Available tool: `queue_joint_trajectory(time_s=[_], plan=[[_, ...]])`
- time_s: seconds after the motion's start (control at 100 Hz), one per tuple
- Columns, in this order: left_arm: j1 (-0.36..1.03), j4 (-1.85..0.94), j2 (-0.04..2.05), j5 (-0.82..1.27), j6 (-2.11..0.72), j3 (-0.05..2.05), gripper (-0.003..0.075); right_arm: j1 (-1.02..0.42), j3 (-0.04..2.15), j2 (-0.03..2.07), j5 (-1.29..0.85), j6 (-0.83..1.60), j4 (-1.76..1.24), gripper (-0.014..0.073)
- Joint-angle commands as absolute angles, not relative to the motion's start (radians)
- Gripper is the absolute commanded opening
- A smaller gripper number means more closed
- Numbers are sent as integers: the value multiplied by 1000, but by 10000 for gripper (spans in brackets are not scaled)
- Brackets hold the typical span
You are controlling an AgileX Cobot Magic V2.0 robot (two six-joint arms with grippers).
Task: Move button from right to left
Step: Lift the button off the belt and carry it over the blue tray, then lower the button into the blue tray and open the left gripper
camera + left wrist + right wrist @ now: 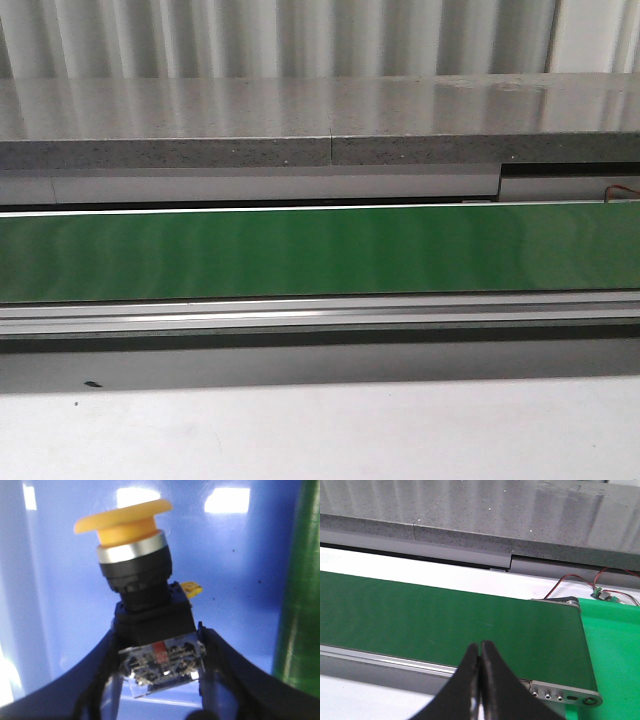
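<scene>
While the front view shows only the green belt (320, 250), the left wrist view shows the left gripper (161, 662) pinching the button (145, 595) over a blue surface (240, 580). The right gripper (480, 680) is pressed together above the belt.

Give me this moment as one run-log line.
left gripper: shut on button, over blue surface | right gripper: shut, empty, above green belt | front view: no arms or button visible

Green conveyor belt (320, 250) running across, edged by a silver rail (320, 315). Behind it, grey speckled stone ledge (300, 120). Beyond the belt's end, red wires (570, 582) leading to a small circuit board (602, 595).
</scene>
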State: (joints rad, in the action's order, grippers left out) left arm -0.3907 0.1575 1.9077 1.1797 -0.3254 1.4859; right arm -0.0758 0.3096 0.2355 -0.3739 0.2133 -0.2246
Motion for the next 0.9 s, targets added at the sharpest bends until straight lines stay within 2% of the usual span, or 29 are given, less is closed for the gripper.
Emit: queue_joint_trajectory(time_s=[0.0, 0.39, 0.49, 0.61, 0.66, 0.89], plan=[[-391, 168, 1897, 1142, -353, 1516, 80, -77, 336, 244, -295, 221, -236, -60], [-391, 170, 1981, 1121, -507, 1516, 99, -77, 336, 244, -295, 221, -236, -60], [-391, 170, 1981, 1129, -507, 1516, 201, -77, 336, 244, -295, 221, -236, -60], [-391, 177, 1981, 1127, -507, 1516, 414, -77, 336, 244, -295, 221, -236, -60], [-391, 180, 1981, 1123, -507, 1516, 463, -77, 336, 244, -295, 221, -236, -60], [-391, 170, 1954, 1111, -507, 1516, 471, -77, 336, 244, -295, 221, -236, -60]])
